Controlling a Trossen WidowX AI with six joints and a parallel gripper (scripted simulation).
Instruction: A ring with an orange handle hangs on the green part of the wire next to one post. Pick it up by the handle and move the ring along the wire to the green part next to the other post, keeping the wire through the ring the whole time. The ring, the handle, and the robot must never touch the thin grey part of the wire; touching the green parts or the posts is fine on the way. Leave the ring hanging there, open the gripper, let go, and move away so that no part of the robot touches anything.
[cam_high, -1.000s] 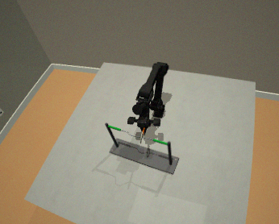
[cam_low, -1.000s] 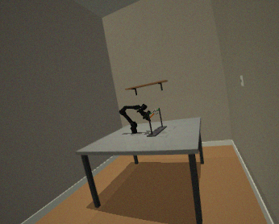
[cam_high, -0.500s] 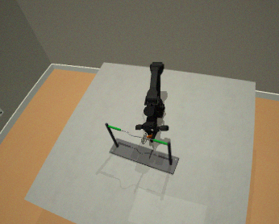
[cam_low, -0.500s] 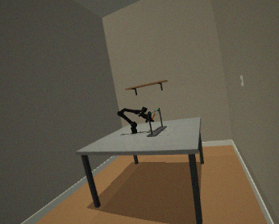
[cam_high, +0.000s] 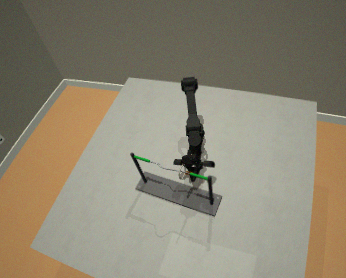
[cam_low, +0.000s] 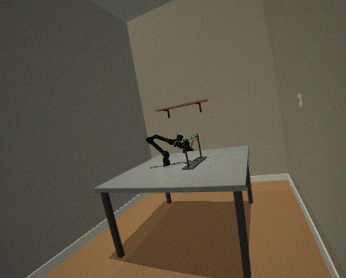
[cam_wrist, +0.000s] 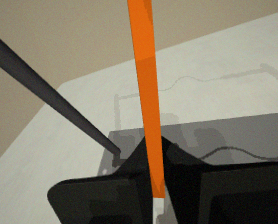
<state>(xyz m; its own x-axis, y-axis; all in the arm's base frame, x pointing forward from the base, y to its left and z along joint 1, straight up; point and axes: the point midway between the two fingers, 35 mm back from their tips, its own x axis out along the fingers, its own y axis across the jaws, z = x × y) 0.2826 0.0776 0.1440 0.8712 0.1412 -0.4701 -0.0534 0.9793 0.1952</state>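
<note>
My gripper (cam_high: 192, 171) (cam_low: 190, 146) (cam_wrist: 152, 137) is shut on the orange handle (cam_wrist: 147, 90) (cam_low: 192, 143), which runs up out of the fingers in the wrist view. The pale ring (cam_high: 183, 172) shows in the top view just left of the inner end of the right green part (cam_high: 201, 177). It is too small to tell how the wire passes through it or whether they touch. The thin grey wire (cam_high: 163, 167) leads left to the other green part (cam_high: 142, 159). The ring is out of the wrist view.
A left post (cam_high: 139, 168) and a right post (cam_high: 211, 191) stand on a dark base plate (cam_high: 160, 191). One post (cam_wrist: 60, 97) crosses the left of the wrist view. The gripper is near the right green part. A shelf (cam_low: 182, 105) is on the wall beyond the table (cam_low: 165, 179).
</note>
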